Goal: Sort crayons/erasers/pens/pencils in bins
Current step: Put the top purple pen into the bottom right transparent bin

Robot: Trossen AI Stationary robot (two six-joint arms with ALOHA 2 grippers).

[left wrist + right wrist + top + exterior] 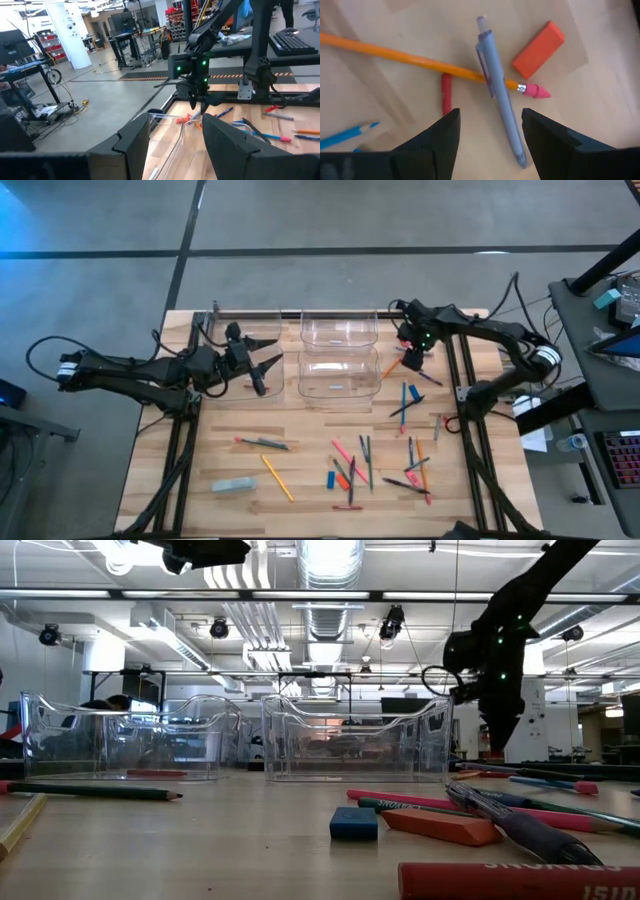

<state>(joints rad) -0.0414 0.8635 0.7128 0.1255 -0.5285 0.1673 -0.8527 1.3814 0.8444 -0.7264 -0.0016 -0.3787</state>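
Little is being shown as sorted: the bins [340, 350] look nearly bare, while crayons, pens and pencils are lying scattered over the surface [300, 510]. The right hand [490, 145], released, is being held above a grey pen [500, 117], which lies between its fingers and across an orange pencil [395, 55]. The left hand [262, 360], also released, is being held over the leftmost bin.
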